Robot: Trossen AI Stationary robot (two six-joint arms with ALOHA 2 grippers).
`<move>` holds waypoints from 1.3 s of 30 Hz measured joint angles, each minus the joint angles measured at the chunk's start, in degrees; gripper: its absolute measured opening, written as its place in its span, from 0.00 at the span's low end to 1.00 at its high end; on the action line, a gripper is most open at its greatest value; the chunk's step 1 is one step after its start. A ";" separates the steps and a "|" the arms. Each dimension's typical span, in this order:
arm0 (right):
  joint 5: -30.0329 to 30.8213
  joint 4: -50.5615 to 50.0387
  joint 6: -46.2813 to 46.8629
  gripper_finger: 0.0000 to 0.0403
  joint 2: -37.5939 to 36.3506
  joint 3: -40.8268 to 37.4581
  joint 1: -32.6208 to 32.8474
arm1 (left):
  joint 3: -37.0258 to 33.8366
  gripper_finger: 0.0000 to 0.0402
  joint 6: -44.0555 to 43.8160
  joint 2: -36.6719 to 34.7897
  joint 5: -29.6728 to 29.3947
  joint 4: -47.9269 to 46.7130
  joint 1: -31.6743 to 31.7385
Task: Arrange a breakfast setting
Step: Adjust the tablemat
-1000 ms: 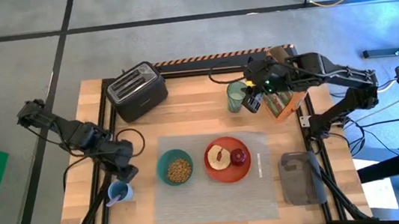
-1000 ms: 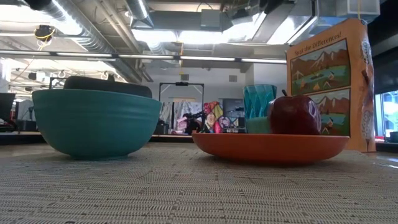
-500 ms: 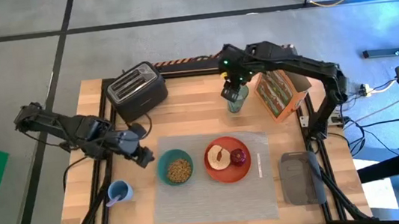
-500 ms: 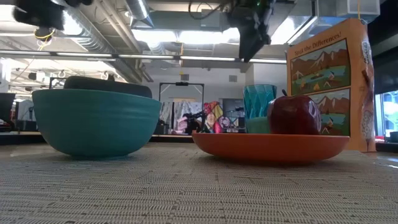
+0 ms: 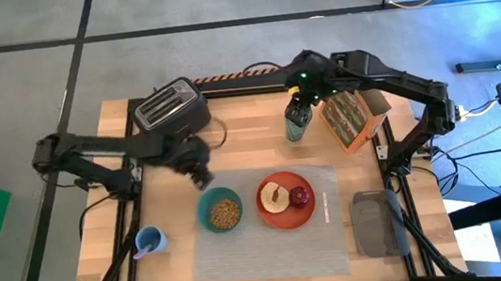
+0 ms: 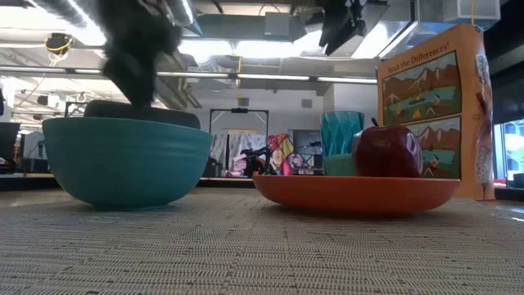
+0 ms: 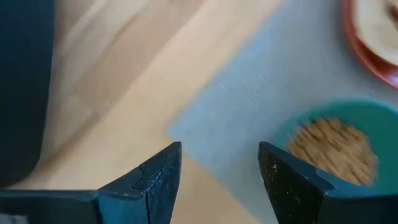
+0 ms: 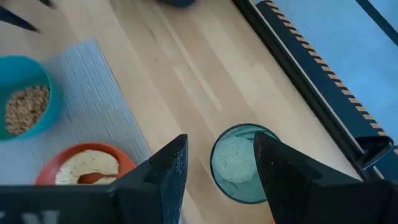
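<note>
The grey placemat (image 5: 271, 237) lies at the table's near middle. On it stand the teal bowl (image 5: 222, 210) of cereal and the orange-red plate (image 5: 287, 214), which bears the bagel half (image 5: 275, 196) and the red apple (image 5: 300, 195). The slim pale utensil (image 5: 326, 206) lies to the right of the plate. The translucent green glass (image 5: 296, 128) stands on bare wood beyond the mat. My left gripper (image 5: 199, 171) is open and empty above the mat's far left corner (image 7: 186, 127), beside the bowl (image 7: 333, 149). My right gripper (image 8: 217, 165) is open, above the glass (image 8: 239, 162) and clear of it (image 6: 340, 24).
The black toaster (image 5: 172, 113) stands at the far left. The orange cereal box (image 5: 350, 118) stands just right of the glass. A blue cup (image 5: 150, 239) stands at the near left off the mat. A grey container (image 5: 376, 223) lies at the near right.
My left gripper has gone from beside the blue cup toward the table's far and right side, to the mat's far left corner by the bowl. My right gripper has gone from the cereal box toward the table's left, to above the green glass. The task's things have stayed put.
</note>
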 joint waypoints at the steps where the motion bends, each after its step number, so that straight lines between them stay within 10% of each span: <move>1: 0.01 -0.14 0.67 0.43 -0.35 0.00 0.00 | 0.00 0.51 2.39 1.85 0.96 1.08 2.03; 19: 16.15 -8.09 12.17 0.43 -6.29 0.00 8.74 | -0.02 0.19 9.46 22.30 8.85 6.91 9.00; 39: 16.42 -7.44 12.31 0.43 -6.43 0.00 8.98 | -9.35 0.06 -0.12 21.72 10.59 10.33 0.98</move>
